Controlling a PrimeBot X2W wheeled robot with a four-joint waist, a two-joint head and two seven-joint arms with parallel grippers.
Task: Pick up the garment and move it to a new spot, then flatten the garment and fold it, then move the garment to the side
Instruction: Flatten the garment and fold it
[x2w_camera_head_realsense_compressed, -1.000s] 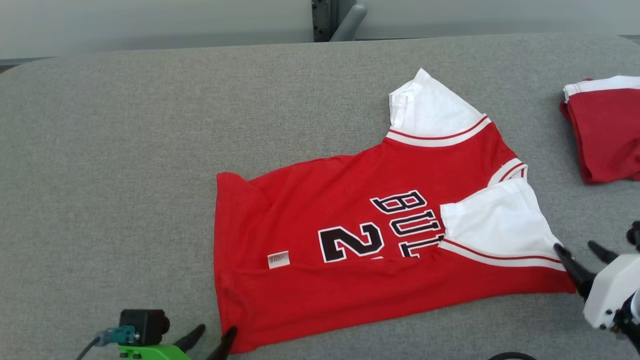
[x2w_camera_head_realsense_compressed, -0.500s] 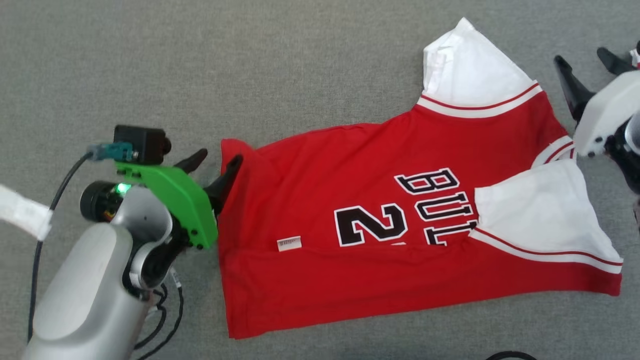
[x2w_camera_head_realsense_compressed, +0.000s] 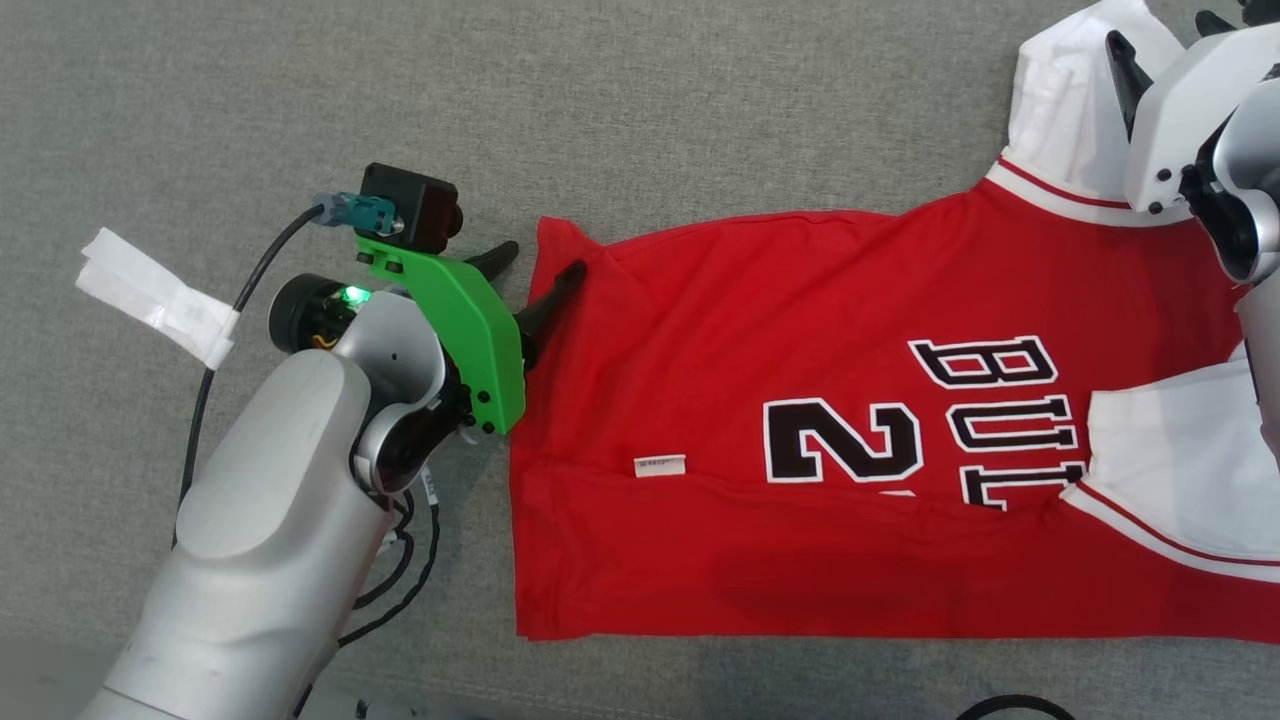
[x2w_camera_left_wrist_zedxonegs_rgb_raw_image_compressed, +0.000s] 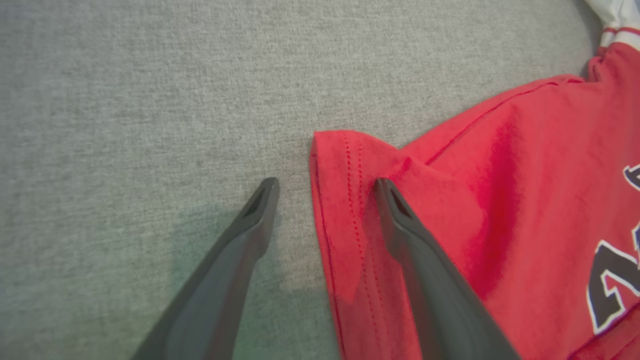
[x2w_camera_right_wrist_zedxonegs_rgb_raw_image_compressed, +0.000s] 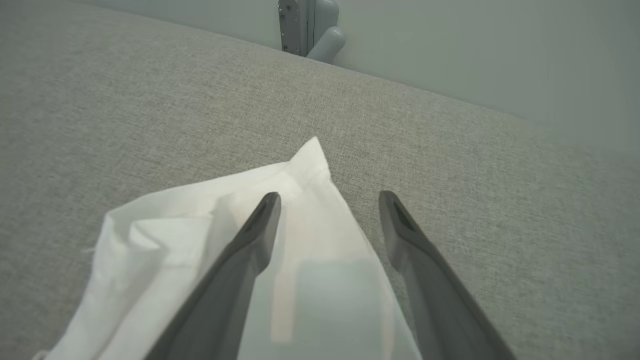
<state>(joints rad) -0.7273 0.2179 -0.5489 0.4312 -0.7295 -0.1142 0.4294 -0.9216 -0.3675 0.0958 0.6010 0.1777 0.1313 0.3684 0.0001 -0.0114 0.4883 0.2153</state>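
Within the last second both arms move from the near edge of the shirt (x2w_camera_head_realsense_compressed: 800, 350) to its far edge. The head camera also tilts down, so the shift of the whole picture is not shirt movement. The shirt lies flat on the grey table (x2w_camera_head_realsense_compressed: 700, 100), with its near sleeve (x2w_camera_head_realsense_compressed: 1170, 470) folded over the lettering. The left gripper (x2w_camera_left_wrist_zedxonegs_rgb_raw_image_compressed: 326, 185) stands wide and empty, straddling the far hem corner (x2w_camera_left_wrist_zedxonegs_rgb_raw_image_compressed: 345, 150), with one finger over cloth and one over table. The right gripper (x2w_camera_right_wrist_zedxonegs_rgb_raw_image_compressed: 328, 196) stands wide and empty at the tip of the far sleeve (x2w_camera_right_wrist_zedxonegs_rgb_raw_image_compressed: 200, 235). This placement suggests the far-side fold is next. The puckered hem corner may yield a one-layer pinch. The taped cable (x2w_camera_head_realsense_compressed: 230, 290) lies clear of the shirt.
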